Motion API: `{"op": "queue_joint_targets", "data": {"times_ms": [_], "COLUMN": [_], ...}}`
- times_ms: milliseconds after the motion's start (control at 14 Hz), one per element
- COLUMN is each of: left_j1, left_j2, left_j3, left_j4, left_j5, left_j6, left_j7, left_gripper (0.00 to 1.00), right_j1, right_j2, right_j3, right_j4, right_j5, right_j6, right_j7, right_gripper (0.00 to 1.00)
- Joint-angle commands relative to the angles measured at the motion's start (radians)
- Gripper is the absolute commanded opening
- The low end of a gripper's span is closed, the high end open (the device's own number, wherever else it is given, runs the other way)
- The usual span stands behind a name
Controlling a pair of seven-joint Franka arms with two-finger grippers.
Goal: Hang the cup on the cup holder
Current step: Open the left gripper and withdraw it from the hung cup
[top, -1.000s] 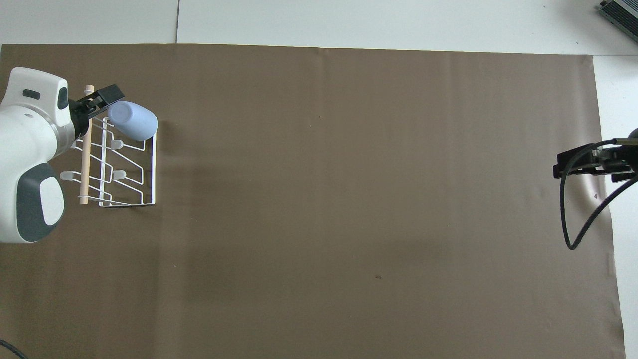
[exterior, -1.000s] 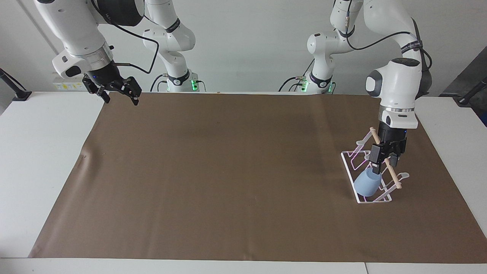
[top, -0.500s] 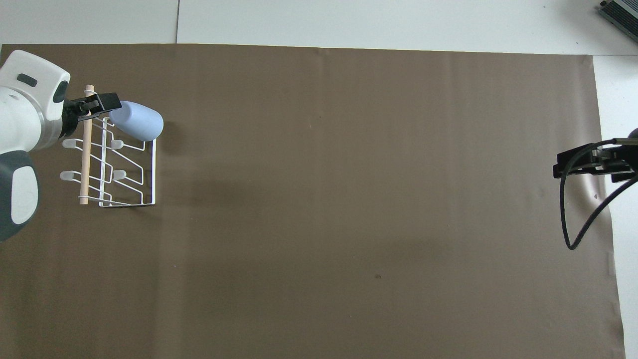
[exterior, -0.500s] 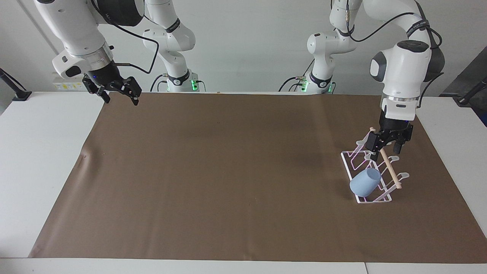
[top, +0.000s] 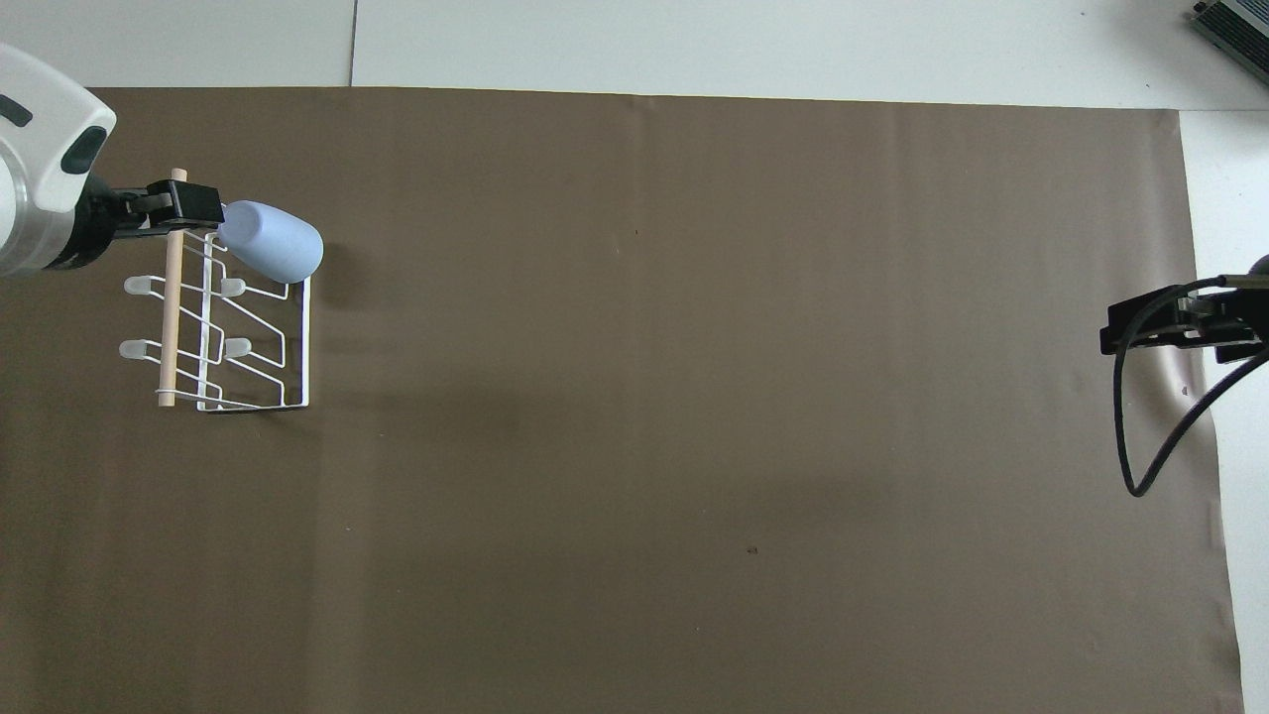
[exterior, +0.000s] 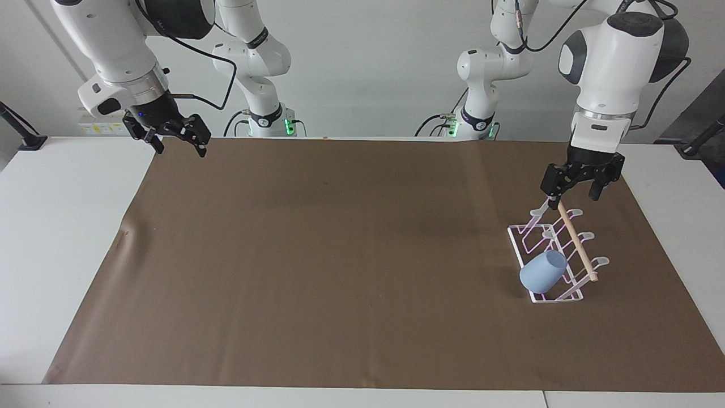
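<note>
Light-blue cup [exterior: 543, 272] is seated, tilted, on a prong of the cup holder [exterior: 555, 258] at the left arm's end of the bench — judged hung. Left gripper [exterior: 579, 184], jaws released and empty, is best lifted straight up, clear of the wooden rod [exterior: 576, 243]. Right gripper [exterior: 170, 135] waits, jaws open.

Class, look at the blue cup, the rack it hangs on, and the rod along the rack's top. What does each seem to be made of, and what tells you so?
The cup: probably plastic or silicone, matte, with no glare on its even light blue.
The rack: thin white wire, likely coated metal, bent into loops with rounded tips.
The rod: light wood by its pale tan colour.
</note>
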Motion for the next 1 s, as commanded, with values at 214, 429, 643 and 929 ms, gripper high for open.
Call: {"op": "queue_joint_targets", "data": {"times_ms": [214,429,643,929], "left_j1": [0.011,0.017,0.025,-0.035], "left_j2": [0.019,0.018,0.008,-0.021], "left_j3": [0.021,0.023,0.038,0.144], "left_j4": [0.097,0.131,0.13,0.13], "left_j5": [-0.083,-0.085,-0.12,-0.165], "left_j6": [-0.157,-0.233,-0.302,-0.362], "left_j7": [0.213,0.299,0.403,0.474], "left_gripper": [1.0,1.0,1.0,1.0], "right_j1": [-0.011,-0.01,-0.01,-0.007], "right_j2": [-0.021,-0.023,-0.036,-0.036], "right_j3": [0.006,0.006,0.006,0.006], "right_j4": [-0.026,-0.029,-0.057,-0.055], "right_j5": [0.017,0.017,0.017,0.017], "right_j6": [0.008,0.006,0.014,0.019], "right_j7": [0.005,0.008,0.01,0.011], "right_gripper": [1.0,1.0,1.0,1.0]}}
